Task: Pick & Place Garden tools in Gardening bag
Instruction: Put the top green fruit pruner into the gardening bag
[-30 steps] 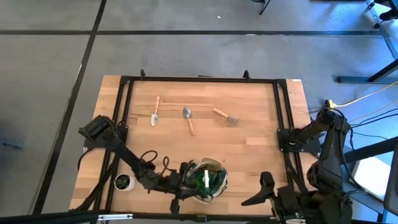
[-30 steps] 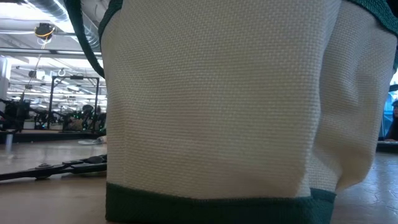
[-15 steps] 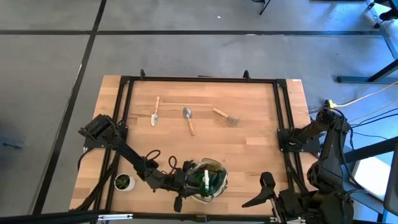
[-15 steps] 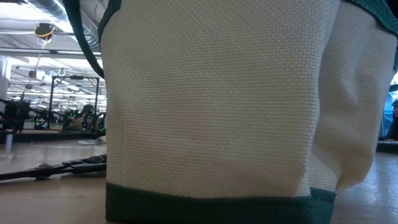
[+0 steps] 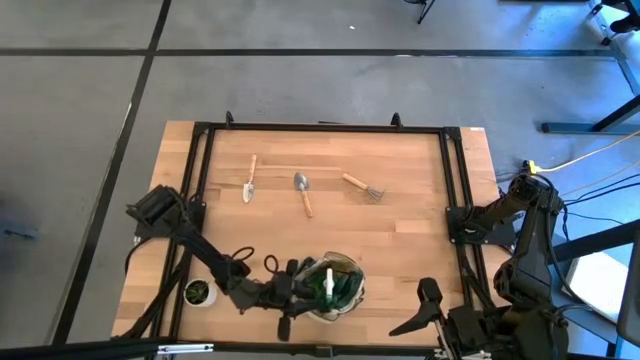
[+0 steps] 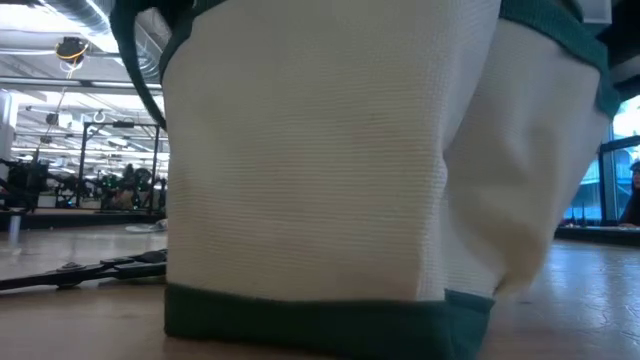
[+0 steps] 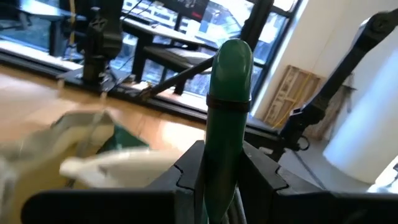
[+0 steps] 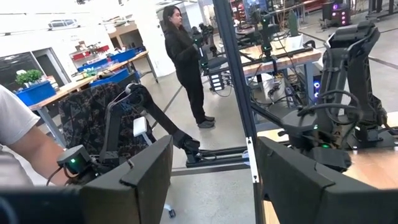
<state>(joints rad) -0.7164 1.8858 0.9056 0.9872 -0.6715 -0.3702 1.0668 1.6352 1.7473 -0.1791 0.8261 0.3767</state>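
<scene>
Nearest the front edge of the table [image 5: 400, 250] stands the gardening bag [image 5: 335, 290], mouth up so tools can be dropped in from above; in the low view its off-white wall and green hem fill almost the whole picture. The left gripper [image 5: 300, 290] sits at the bag's left rim, clenched on a slim green-handled tool: the left wrist view shows the green handle pinched upright between the two dark fingers, a hold that seems meant to lower the tool in bottom first. I judge the green-handled tool to be at or just inside the mouth, not yet let go. Beside the left arm, near the front left corner, is the small potted plant [image 5: 199, 292], which is no part of the job. The right gripper [image 5: 420, 312] waits at the front right edge, its fingers spread and holding nothing. Farther back, three wooden-handled tools lie well apart in a row, easy to reach one at a time: a narrow trowel [image 5: 249, 180], a round trowel [image 5: 303, 191] and a hand fork [image 5: 362, 186]. No brand, label or writing is legible on anything.
</scene>
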